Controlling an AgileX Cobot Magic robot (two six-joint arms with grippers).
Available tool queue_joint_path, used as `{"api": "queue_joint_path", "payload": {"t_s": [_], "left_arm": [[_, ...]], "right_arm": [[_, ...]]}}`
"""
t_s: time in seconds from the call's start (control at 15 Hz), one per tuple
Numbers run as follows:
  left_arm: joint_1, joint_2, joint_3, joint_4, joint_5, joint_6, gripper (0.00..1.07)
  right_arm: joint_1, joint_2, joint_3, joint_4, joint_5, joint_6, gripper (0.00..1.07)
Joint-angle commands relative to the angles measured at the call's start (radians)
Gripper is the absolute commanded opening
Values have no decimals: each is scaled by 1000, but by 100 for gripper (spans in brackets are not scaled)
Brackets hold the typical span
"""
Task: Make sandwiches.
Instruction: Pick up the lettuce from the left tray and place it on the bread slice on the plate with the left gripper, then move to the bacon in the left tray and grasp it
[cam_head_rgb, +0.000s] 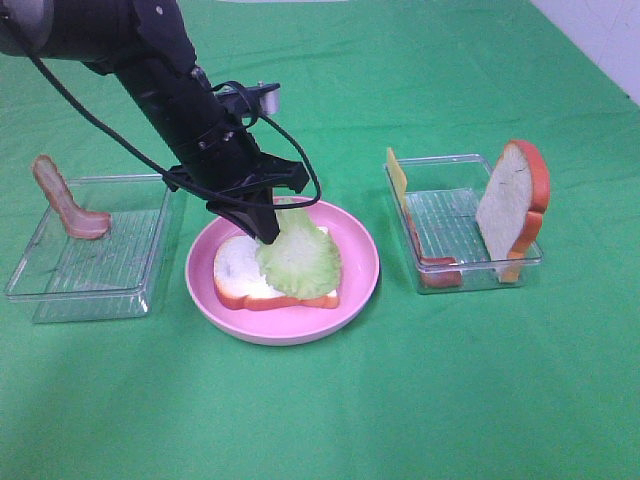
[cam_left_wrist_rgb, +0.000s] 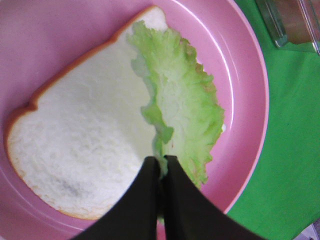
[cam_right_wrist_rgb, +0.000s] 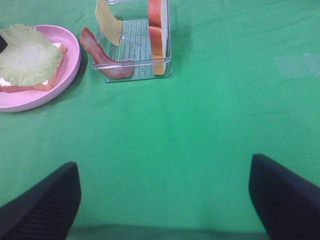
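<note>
Lettuce leaf (cam_left_wrist_rgb: 182, 100) pinched at one edge by the left gripper (cam_left_wrist_rgb: 162, 169), jaws pressed together; it drapes on the bread slice (cam_left_wrist_rgb: 80, 140) directly beneath, on the pink plate (cam_left_wrist_rgb: 250, 100). Right gripper (cam_right_wrist_rgb: 162, 200) spread wide above green cloth (cam_right_wrist_rgb: 200, 125), with the plate and a tray (cam_right_wrist_rgb: 132, 45) well ahead of it.

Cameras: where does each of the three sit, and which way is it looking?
Exterior high: mounted high over the table, looking down on the green cloth, pink plate, left tray and right tray; the left arm reaches in.
Left wrist: on the left arm, looking down past the left gripper, shut on the lettuce over the bread slice.
Right wrist: on the right arm, looking across the cloth toward the right tray; the right gripper shows, fingers spread.
Shared: all three show the plate and lettuce.
</note>
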Motion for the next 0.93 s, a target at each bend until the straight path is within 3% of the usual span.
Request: {"api": "queue_joint_path", "payload": {"t_s": [0.07, 0.2, 0.47, 0.53, 0.8, 0.93], "left_arm": [[-2, -1, -5, 16, 0, -16, 5], [-2, -1, -5, 39, 2, -54, 23], [-4, -47, -5, 143, 6, -149, 95], [-4, -71, -5, 179, 27, -168, 102], [-4, -179, -5, 358, 165, -340, 102], [32, -213, -8, 388, 248, -338, 102]], "right_arm": [[-5, -31, 3, 2, -4, -12, 87], [-5, -31, 3, 2, -4, -12, 87], [-5, -31, 3, 2, -4, -12, 87], [-5, -31, 3, 2, -4, -12, 87], [-5, -31, 3, 2, -4, -12, 87], [-5, -31, 3, 2, -4, -12, 87]]}}
